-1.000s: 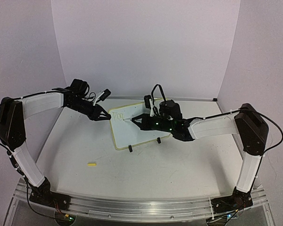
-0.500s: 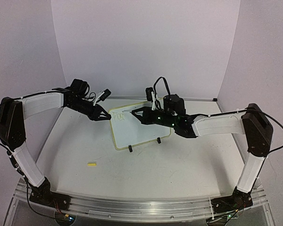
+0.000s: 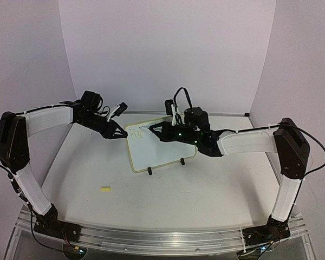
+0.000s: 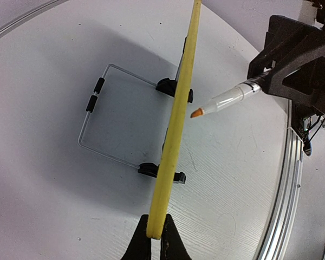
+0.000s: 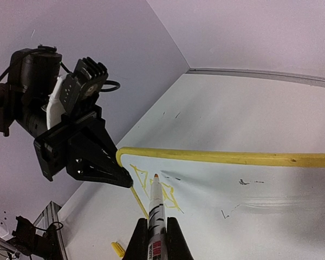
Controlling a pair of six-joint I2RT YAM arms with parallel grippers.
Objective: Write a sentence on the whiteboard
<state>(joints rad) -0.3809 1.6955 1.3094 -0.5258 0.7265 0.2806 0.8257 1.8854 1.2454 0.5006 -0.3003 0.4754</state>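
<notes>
One whiteboard point(image 3: 158, 150) stands on the white table point(image 3: 206, 189), towards its far middle. It leans back on two black feet point(image 3: 150, 171) and on one wire stand point(image 4: 111, 111) behind it, which carries two short black sleeves. The left gripper point(image 3: 122, 135) is clenched on the board's pale yellow rim at its upper left corner; the left wrist view shows both fingers pinching the rim edge-on. The right gripper point(image 3: 153, 130) reaches in from the other side, grasping a single white marker pen point(image 5: 156, 208). The pen's barrel runs out between the two fingers and its orange-tinted tip points at the upper left part of the board face. In the left wrist view a slim gap shows between that tip and the board, so the two look just apart. The sentence point(image 5: 151, 189) shows as one small cluster of yellowish strokes near the held corner, just beside the pen tip. A few short dark marks sit farther along the white face; none of it is legible. One small yellow piece point(image 3: 105, 189) lies alone on the table, well apart from the board, nearer the left arm's base.
</notes>
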